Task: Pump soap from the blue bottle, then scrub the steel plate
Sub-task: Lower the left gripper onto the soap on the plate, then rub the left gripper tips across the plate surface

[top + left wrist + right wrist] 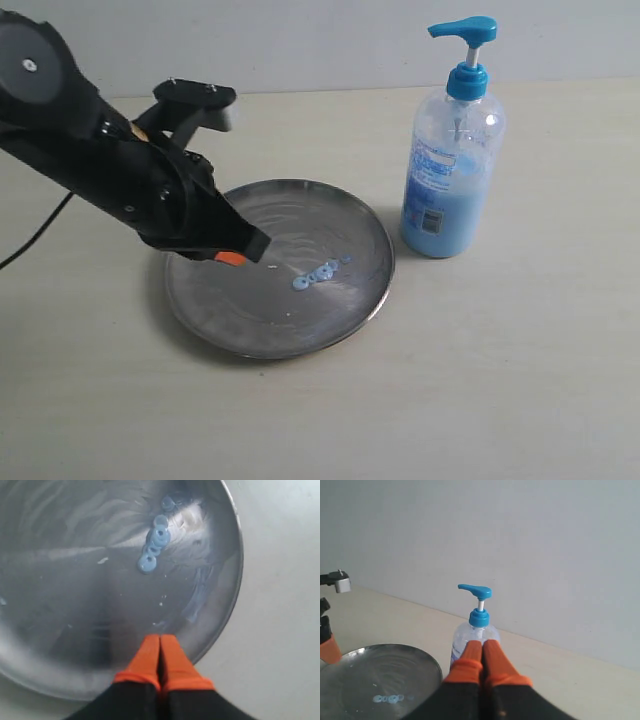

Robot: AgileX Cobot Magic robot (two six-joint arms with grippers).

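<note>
steel plate (250,315) 1 | blue bottle (452,170) 1 | soap (320,273) 1 beaded streak

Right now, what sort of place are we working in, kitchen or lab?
Likely a lab test bench rather than a kitchen: a plain pale tabletop against a blank wall, holding the steel plate with dabs of soap and the blue bottle.

The left arm (120,170) slants over the plate's (290,335) left side, and its closed gripper (240,256) sits low above the metal, blocking that side. The plate's right half, where the soap (318,273) lies, is open from above. The bottle (452,190) stands just beside the right rim with only a narrow gap between, and nothing is above its pump head. Open table (520,380) lies in front and to the right.
</note>
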